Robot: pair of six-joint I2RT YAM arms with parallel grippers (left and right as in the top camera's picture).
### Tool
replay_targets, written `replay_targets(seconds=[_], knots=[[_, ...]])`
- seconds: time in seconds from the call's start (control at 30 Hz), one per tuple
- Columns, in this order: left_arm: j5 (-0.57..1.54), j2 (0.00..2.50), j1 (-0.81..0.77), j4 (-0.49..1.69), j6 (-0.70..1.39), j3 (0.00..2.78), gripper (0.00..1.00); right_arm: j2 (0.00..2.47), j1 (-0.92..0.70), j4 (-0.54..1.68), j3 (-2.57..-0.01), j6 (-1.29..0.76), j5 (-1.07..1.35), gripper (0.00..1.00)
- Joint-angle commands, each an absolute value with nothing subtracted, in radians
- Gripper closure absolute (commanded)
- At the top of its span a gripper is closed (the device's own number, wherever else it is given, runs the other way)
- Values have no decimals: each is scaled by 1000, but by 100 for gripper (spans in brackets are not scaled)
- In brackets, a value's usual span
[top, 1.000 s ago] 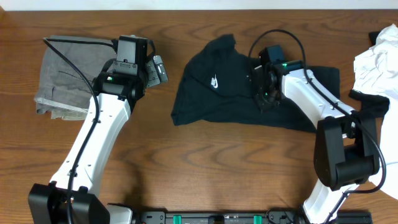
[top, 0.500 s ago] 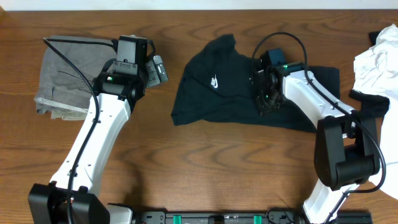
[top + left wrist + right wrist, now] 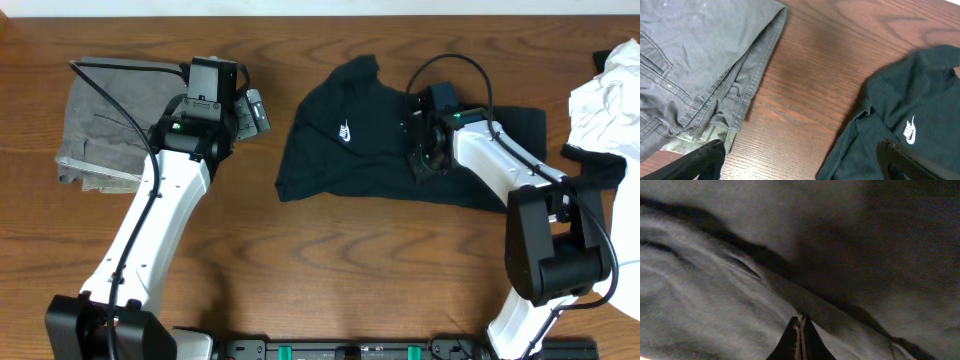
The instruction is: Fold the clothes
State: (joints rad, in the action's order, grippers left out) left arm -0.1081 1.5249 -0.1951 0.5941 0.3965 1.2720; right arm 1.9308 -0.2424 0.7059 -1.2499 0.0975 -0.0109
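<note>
On the table (image 3: pixel 340 265): brown wood grain, with three garments spread across its far half and both arms reaching in from the near edge.
Black T-shirt (image 3: pixel 365 160): near the middle of the table, lying loosely and creased, one part poking toward the far edge and its right end running under the right arm; in the left wrist view it (image 3: pixel 900 95) fills the right side.
Grey trousers (image 3: pixel 110 120): far left, folded into a rough block, well apart from the shirt; stitched seams and hem edges show up close (image 3: pixel 690 65).
White garment (image 3: pixel 605 95): crumpled at the far right edge, partly out of view.
Left gripper (image 3: pixel 257 110): over bare wood between trousers and shirt, touching neither; in its own camera (image 3: pixel 800 150) the fingers stand wide apart.
Right gripper (image 3: pixel 425 165): down on the shirt's right half; close up (image 3: pixel 800 327) the fingertips are pressed together against dark cloth (image 3: pixel 715 305), and whether cloth is pinched between them cannot be told.
White logo (image 3: pixel 344 131): small, on the shirt's left half, facing up (image 3: pixel 910 132).
</note>
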Motion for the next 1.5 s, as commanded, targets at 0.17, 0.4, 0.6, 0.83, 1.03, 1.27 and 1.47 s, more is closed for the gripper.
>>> replay_targets(seconds=[0.17,0.4,0.6,0.83,1.03,1.27,1.47], knots=[[-113,1529,-191,594,398,1283,2,1916,-230,669,-1246,83,-78,99],[-113,1529,-191,594,398,1283,2,1917,-219,658,-1246,83,-79,98],[-113,1529,-191,594,398,1283,2,1917,-216,658,-1246,83,-91,98],[-113,1529,-191,594,398,1283,2,1917,-203,662,-1245,83,-135,98],[-113,1529,-191,594,398,1283,2,1917,-171,668,-1242,83,-136,98],[-113,1529,-191,594,398,1283,2,1916,-139,619,-1242,84,-131,99],[-113,1529,-191,594,398,1283,2,1896,-139,659,-1303,94,-77,99]])
